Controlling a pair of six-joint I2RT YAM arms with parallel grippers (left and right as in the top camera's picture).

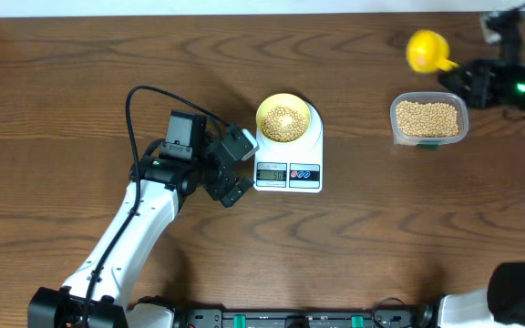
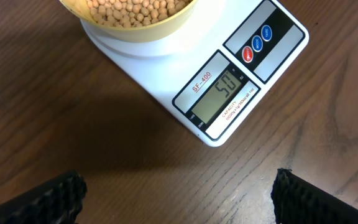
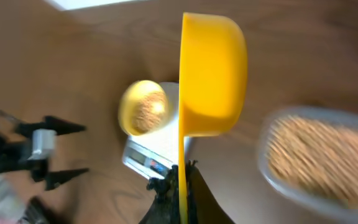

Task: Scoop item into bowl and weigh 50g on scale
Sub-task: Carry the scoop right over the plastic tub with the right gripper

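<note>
My left gripper hangs just beside the left front corner of the scale, with its jaws spread wide and nothing between them. From my left wrist, the two dark fingertips sit at the bottom corners of the view, with bare bench between them.

The scale stands near the middle of the bench, and the pale yellow bowl rests on its platform. The bowl holds a heap of tan beans. In my left wrist view the display reads 50, and a red and two blue buttons sit to one side of it.

My right gripper is at the far right of the bench, its jaws pressed together on the thin handle of the yellow scoop. The scoop is held up off the bench, just beyond the clear container, well apart from the scale. More beans fill the container. My right wrist view is blurred, and I cannot tell whether the scoop holds any beans.
</note>
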